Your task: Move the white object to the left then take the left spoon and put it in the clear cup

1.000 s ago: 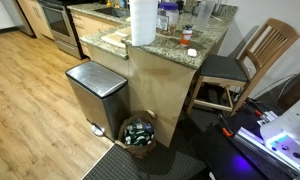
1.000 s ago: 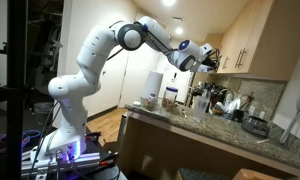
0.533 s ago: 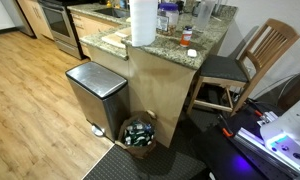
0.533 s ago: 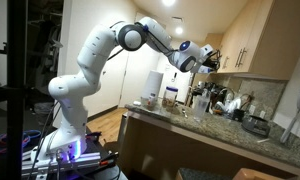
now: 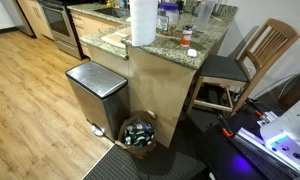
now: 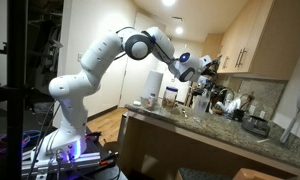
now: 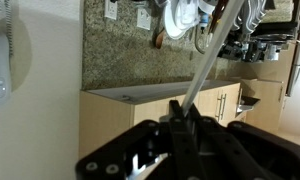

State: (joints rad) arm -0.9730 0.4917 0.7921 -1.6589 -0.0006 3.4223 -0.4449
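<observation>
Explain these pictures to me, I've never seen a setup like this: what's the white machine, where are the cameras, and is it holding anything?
The white machine is a jointed robot arm with a two-fingered gripper at its tip, raised above a granite kitchen counter. Two pictures come from cameras standing in the room; in an exterior view a paper-towel roll and containers stand on the counter, with a trash can on the floor below. The third camera rides on the wrist: there the gripper looks closed on a thin utensil, probably a spoon.
</observation>
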